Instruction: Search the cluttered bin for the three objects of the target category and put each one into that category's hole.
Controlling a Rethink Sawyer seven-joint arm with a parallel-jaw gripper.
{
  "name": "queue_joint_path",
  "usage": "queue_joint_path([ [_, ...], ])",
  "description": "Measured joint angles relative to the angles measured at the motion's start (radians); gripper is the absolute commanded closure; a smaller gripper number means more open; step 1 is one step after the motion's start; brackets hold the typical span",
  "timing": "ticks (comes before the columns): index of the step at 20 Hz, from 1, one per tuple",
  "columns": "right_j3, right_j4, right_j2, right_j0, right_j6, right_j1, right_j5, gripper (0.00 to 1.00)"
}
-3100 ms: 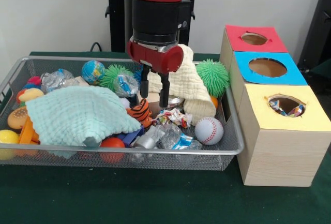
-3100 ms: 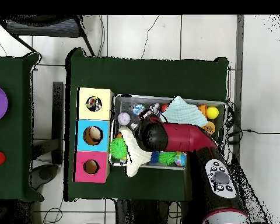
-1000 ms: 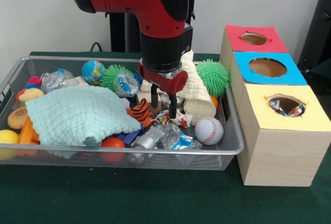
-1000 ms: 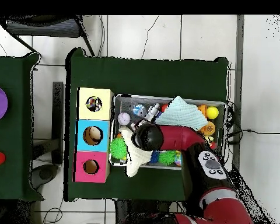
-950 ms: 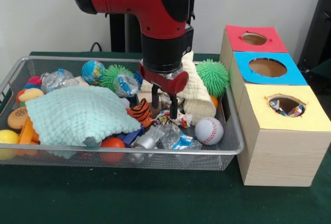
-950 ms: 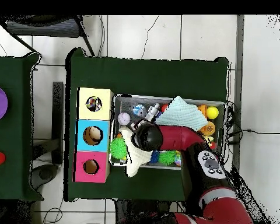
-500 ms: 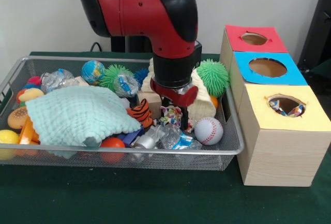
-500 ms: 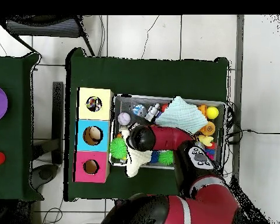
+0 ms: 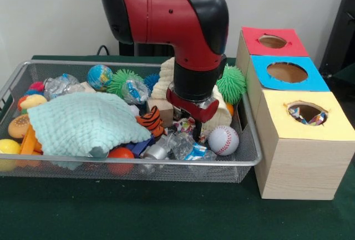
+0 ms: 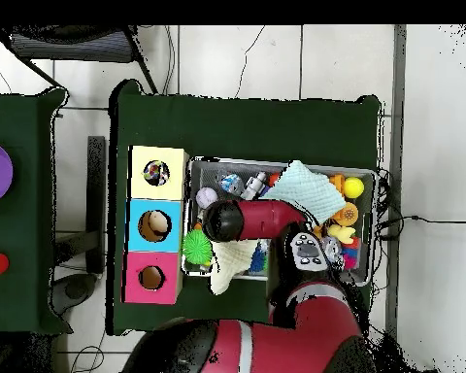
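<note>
Now the red and black arm [image 9: 183, 24] fills the middle of the front view, reaching down into the wire bin [image 9: 111, 165] that sits on the green worktop [image 9: 166, 212]. To the right of the bin stands a wooden box with three holes in a row: the far one framed in red [image 9: 273, 41], the middle one in blue [image 9: 287, 72] and the near one in yellow [image 9: 306, 112], which has bits of crinkled wrapper showing inside it. A mint-green cloth [image 9: 86, 123] covers much of the bin's left half, and a cream knitted cloth [image 9: 219, 112] lies behind the arm (mostly hidden by it). A green spiky ball [image 9: 233, 82] rests at the bin's far right, a second one [image 9: 125, 79] with a globe ball [image 9: 100, 76] sits along the far side, and a baseball [image 9: 224, 140] lies near the right front corner. The hand [image 9: 190, 131] is low among the clutter just left of the baseball, its fingers [image 9: 198, 131] set well apart at a colourful crumpled wrapper [image 9: 186, 124]; whether they actually grip it I cannot tell. Clear crumpled wrappers [image 9: 186, 148] lie just in front of it, and a striped tiger toy [image 9: 151, 119] sits to its left.
</note>
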Motion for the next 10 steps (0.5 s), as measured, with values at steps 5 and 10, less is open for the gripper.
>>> queue_joint_path([
  [5, -0.014, 0.002, -0.020, 0.025, 0.000, 0.004, 0.010, 1.00],
  [10, -0.002, 0.014, -0.019, 0.021, 0.000, -0.007, 0.009, 1.00],
])
